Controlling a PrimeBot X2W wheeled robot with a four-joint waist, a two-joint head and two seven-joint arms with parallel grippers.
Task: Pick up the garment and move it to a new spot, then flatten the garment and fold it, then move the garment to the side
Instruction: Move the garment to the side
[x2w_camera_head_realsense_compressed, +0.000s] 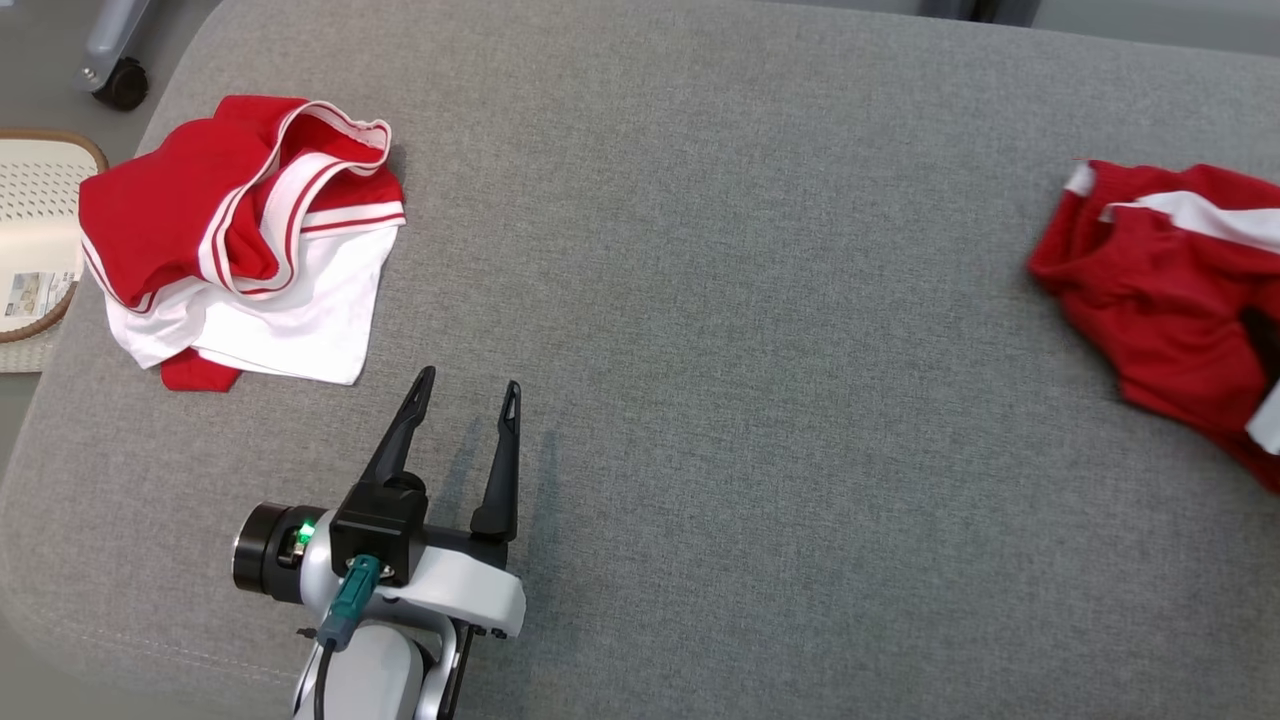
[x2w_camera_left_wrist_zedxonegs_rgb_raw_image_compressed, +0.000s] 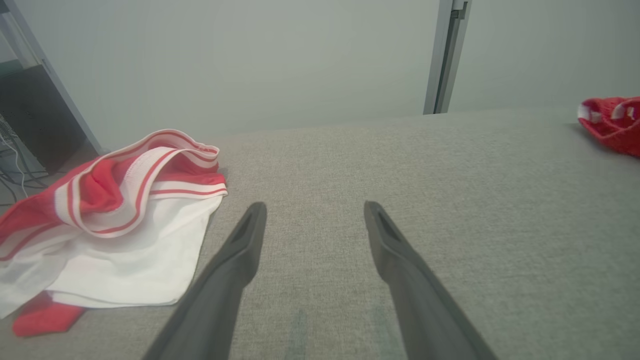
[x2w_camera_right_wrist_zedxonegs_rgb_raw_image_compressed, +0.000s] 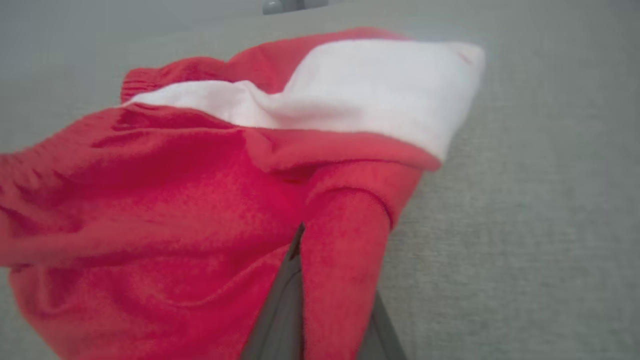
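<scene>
Garment (x2w_camera_head_realsense_compressed: 1150, 300), red with white band, crumpled at right edge of grey cushion (x2w_camera_head_realsense_compressed: 750, 350). Right gripper (x2w_camera_right_wrist_zedxonegs_rgb_raw_image_compressed: 330, 250) pinches small fold. Risk: thin hold slips on lift, or cloth drags. Left gripper (x2w_camera_head_realsense_compressed: 468, 388) spread wide, empty.

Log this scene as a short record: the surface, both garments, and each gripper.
surface: gray cushion
left garment: red and white, crumpled, lying free
right garment: red and white, bunched near the cushion's right edge
left gripper: open, empty, beside the left garment, not touching it
right gripper: shut on a red fold of the right garment
beside cushion: pale basket, on the left
</scene>
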